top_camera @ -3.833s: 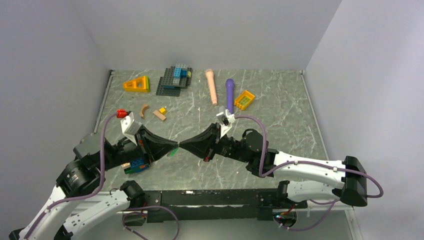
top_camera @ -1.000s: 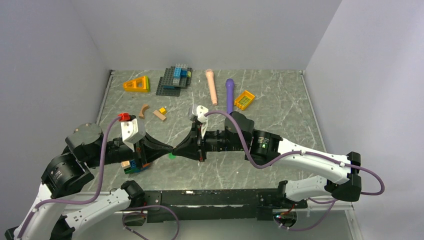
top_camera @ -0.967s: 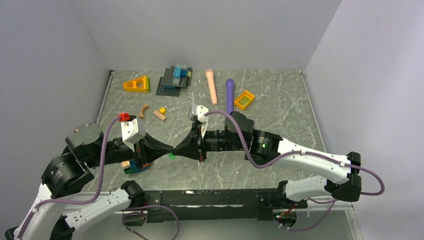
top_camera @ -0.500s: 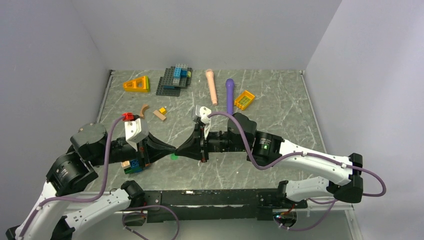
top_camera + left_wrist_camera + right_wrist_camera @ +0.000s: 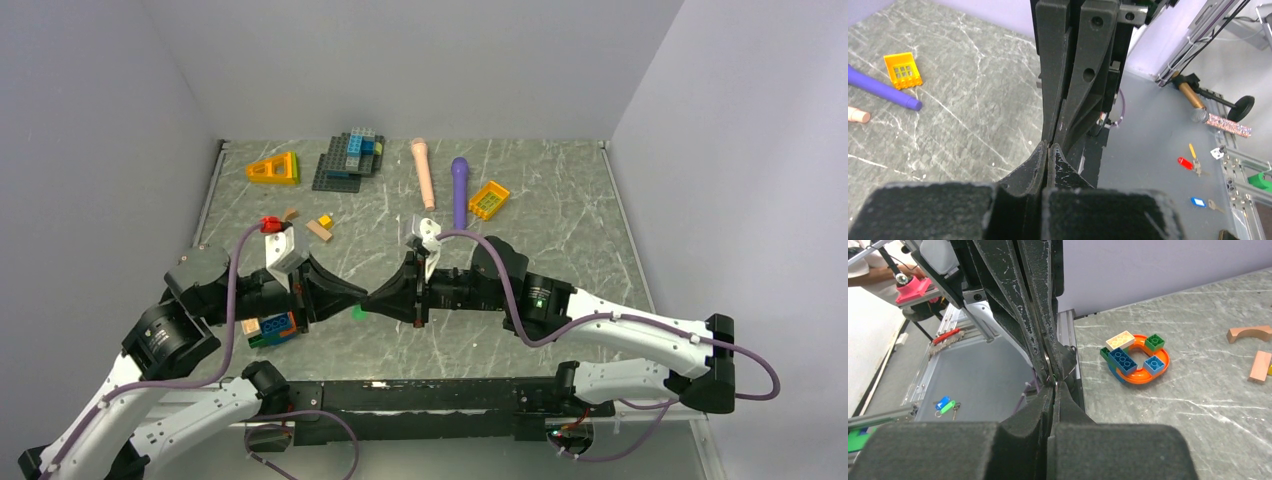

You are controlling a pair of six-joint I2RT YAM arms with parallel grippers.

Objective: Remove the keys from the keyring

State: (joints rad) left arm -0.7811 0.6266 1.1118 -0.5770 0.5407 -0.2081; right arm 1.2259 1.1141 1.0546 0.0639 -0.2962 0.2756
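left end effector (image 5: pixel 361 299) and right end effector (image 5: pixel 377 301) are clenched tip to tip above the near edge of the surface (image 5: pixel 560 205), the left pinching the keyring (image 5: pixel 1049 371). such a shallow bite could let it slip and drop.

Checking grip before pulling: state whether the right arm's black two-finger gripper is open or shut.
Shut: in its wrist view, the right arm's black two-finger gripper has its fingers pressed together with no gap.
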